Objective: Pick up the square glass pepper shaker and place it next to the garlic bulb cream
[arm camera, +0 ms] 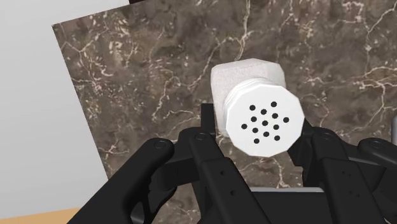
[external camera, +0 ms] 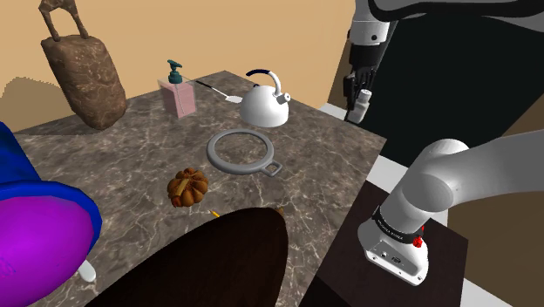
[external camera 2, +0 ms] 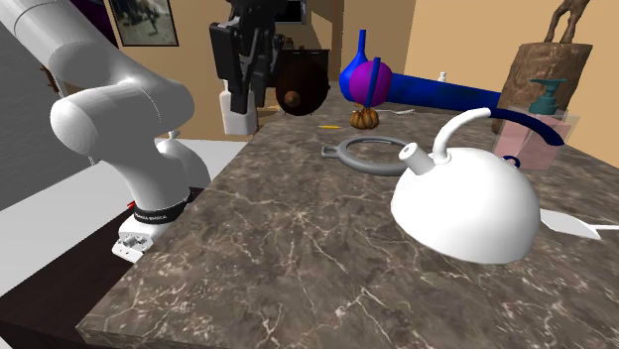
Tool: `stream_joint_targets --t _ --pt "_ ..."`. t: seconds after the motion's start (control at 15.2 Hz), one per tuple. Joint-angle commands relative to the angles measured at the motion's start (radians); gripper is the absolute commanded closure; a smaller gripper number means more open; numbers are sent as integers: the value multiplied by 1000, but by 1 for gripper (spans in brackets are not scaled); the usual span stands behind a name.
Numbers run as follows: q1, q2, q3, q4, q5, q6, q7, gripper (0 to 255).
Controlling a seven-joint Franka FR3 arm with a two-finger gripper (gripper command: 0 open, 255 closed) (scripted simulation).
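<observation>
My black gripper is shut on a white square shaker with a round perforated cap. It holds the shaker in the air over the marble table's edge nearest the stand. In the wrist view the fingers clasp the shaker on both sides, with the marble top below. In the second exterior view the gripper hangs at the table's far left with the shaker under it. The ridged orange-brown garlic bulb lies mid-table, far from the gripper, and appears small in the second exterior view.
A white kettle, a grey ring with a tab, a pink soap dispenser and a brown sculpture stand on the table. A blue and purple object and a dark brown rounded shape sit at the near side.
</observation>
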Motion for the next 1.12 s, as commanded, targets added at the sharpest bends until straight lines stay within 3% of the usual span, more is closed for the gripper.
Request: stream_joint_targets --t 0.0,0.33,1.06 --pt "1 6 2 32 2 -26 0 255" --pt "2 17 5 96 4 -79 -3 255" --pt "89 121 233 175 193 -52 262 255"
